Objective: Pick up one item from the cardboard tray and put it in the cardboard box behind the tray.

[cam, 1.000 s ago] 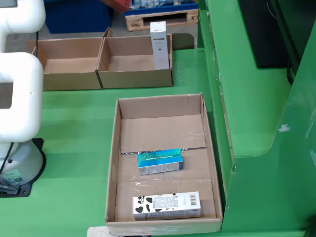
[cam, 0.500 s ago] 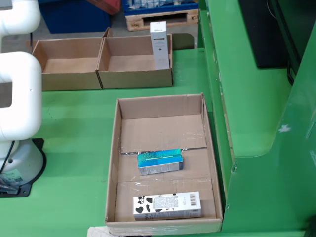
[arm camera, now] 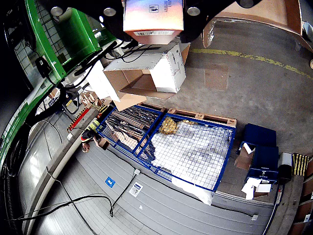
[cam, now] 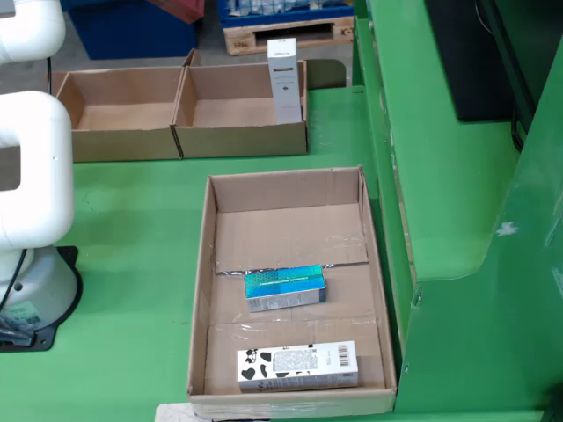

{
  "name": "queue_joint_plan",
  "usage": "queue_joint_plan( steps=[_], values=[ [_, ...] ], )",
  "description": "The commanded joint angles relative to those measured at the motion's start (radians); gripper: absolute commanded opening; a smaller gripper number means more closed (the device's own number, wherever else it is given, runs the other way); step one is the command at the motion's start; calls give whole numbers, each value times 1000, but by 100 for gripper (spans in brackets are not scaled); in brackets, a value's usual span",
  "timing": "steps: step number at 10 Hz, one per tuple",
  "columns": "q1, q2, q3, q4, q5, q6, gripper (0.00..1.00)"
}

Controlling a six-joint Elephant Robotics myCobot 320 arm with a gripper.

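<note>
The green desk [cam: 149, 220] fills the fixed view, with the white arm [cam: 31, 167] rising at its left edge from a grey base. In the foreground sits the cardboard tray [cam: 201, 290] — inside it a teal, iridescent box [cam: 284, 287] lies flat near the middle, and a white carton with black blotches and a barcode [cam: 296, 365] lies flat at the near end, the two well apart. Behind the tray stand two open cardboard boxes side by side: the left box [cam: 119, 142] and the right box [cam: 242, 139], where a tall white carton [cam: 284, 79] stands upright against its right wall.

The riding view looks out over a warehouse floor. At its top edge the claw [arm camera: 153, 14] is clamped on a pale carton [arm camera: 153, 17] — white face, orange lower edge.
</note>
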Motion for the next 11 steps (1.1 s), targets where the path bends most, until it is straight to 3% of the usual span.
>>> queue_joint_plan(
  steps=[1, 7, 8, 10, 11],
  values=[
    [45, 40, 26, 12, -12, -2, 0],
    [66, 70, 26, 12, -12, -1, 0],
    [80, 87, 26, 12, -12, -150, 0],
    [96, 101, 26, 12, -12, -129, 0],
    [96, 101, 26, 12, -12, -42, 0]
  ],
)
